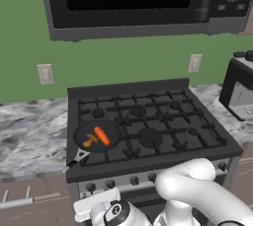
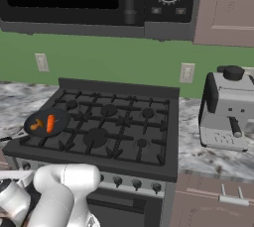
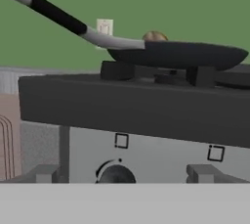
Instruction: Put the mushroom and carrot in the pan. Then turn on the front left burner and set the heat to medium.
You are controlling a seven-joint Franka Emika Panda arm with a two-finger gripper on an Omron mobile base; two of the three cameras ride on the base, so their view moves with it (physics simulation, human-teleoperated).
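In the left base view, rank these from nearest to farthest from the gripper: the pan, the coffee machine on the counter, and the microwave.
1. The pan, on the stove's front left burner, just above and beyond the gripper, which is low in front of the stove.
2. The coffee machine, on the counter far to the right.
3. The microwave, high on the back wall.

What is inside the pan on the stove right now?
The carrot and the mushroom lie side by side inside the pan. The burner beneath it is covered.
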